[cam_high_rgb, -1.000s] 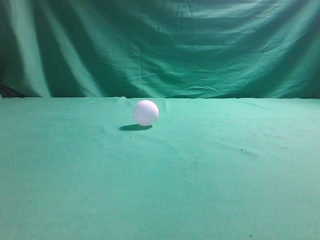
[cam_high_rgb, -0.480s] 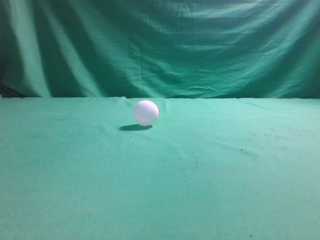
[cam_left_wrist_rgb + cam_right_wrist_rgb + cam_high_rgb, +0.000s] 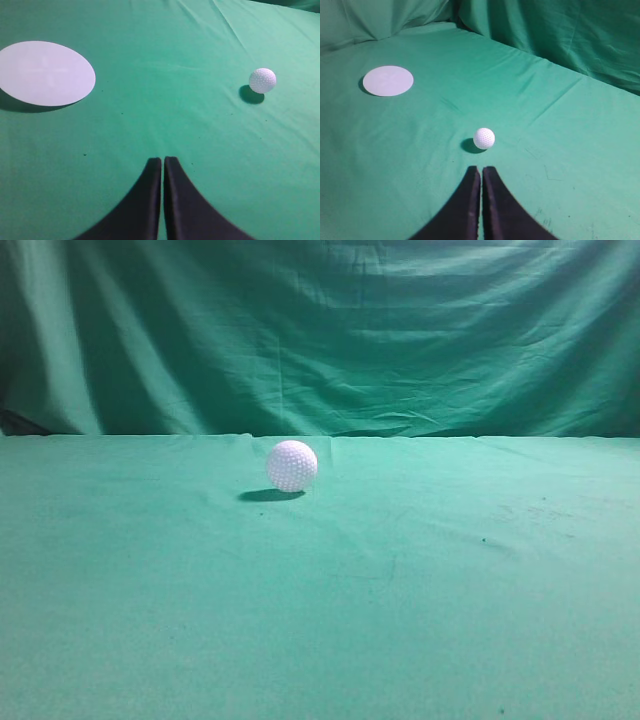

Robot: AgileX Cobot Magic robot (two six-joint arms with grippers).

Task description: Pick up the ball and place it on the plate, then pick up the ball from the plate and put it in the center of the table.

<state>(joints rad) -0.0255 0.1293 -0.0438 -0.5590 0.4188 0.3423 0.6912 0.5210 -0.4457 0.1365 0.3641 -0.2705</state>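
Note:
The ball (image 3: 291, 465), white and dimpled, rests on the green table (image 3: 400, 590) near its far edge in the exterior view. It also shows in the left wrist view (image 3: 262, 80) at the right and in the right wrist view (image 3: 484, 138). The plate (image 3: 45, 73) is a flat pale disc at the upper left of the left wrist view and far left in the right wrist view (image 3: 388, 80); it is out of the exterior view. My left gripper (image 3: 163, 160) is shut and empty, far from the ball. My right gripper (image 3: 481, 170) is shut and empty, still well away from the ball.
A draped green cloth backdrop (image 3: 320, 330) hangs behind the table's far edge. It also fills the top of the right wrist view (image 3: 560, 35). Neither arm shows in the exterior view.

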